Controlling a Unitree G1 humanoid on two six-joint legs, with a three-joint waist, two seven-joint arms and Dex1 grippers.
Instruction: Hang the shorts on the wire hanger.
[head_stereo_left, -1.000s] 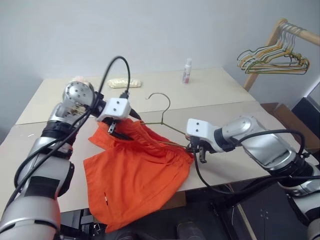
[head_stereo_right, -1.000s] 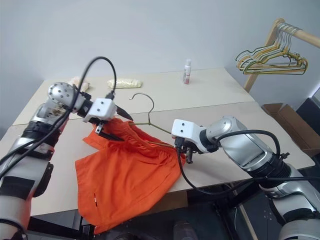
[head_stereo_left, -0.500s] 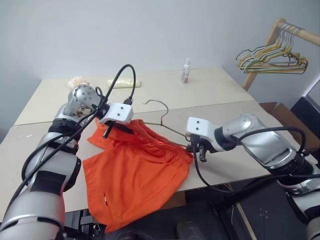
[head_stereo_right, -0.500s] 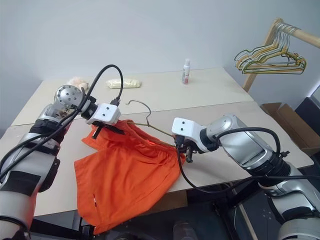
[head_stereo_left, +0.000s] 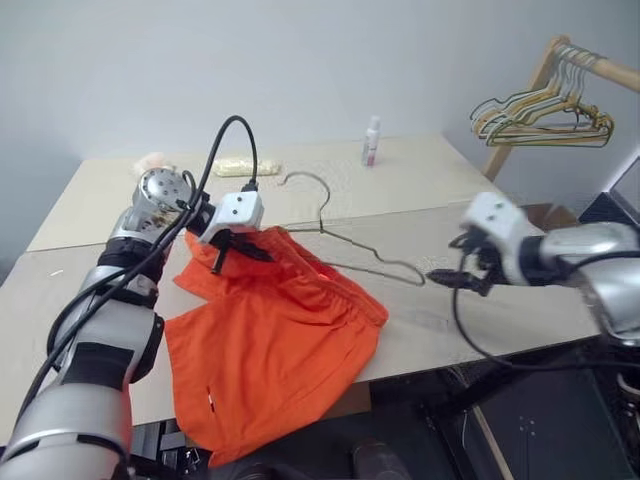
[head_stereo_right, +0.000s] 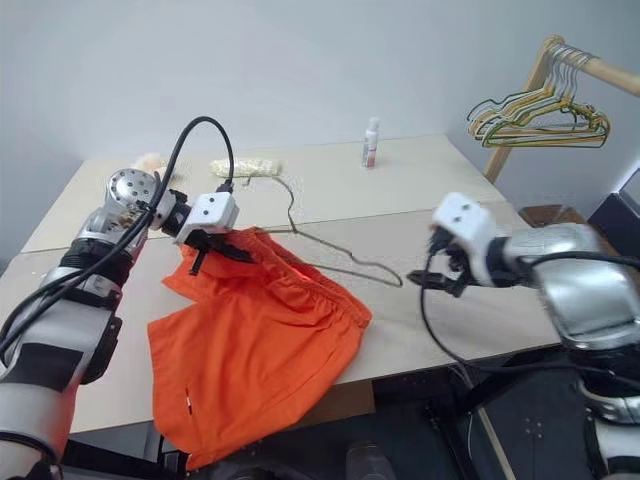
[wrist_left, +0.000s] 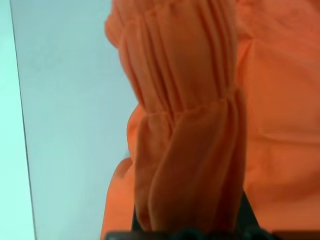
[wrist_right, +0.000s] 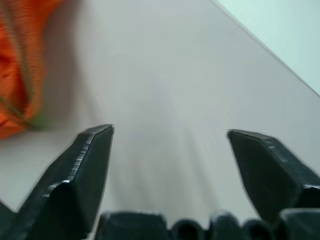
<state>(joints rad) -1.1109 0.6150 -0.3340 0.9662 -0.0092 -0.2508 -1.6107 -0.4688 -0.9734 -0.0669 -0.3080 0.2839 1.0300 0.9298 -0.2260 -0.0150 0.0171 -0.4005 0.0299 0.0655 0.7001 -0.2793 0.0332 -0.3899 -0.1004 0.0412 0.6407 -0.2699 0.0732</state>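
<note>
My shorts (head_stereo_left: 275, 345) lay spread over the near edge of the surface (head_stereo_left: 430, 190), one corner of the waistband pinched in my left claw (head_stereo_left: 228, 255). The wire hanger (head_stereo_left: 350, 235) had dropped free: a moment before, my right claw (head_stereo_left: 447, 277) gripped its end; now it had swung off right, fingers (wrist_right: 82, 165) wide and empty. So the hanger rested partly inside the waistband, its right end still outside, and I judged it needed re-gripping. My left arm reached rightward, tilted down.

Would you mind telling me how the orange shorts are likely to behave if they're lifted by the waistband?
The shorts will probably sag: the fabric bunches where the left hand pinches it and droops over the table edge. They look light, and may drag the thin wire hanger.
</note>
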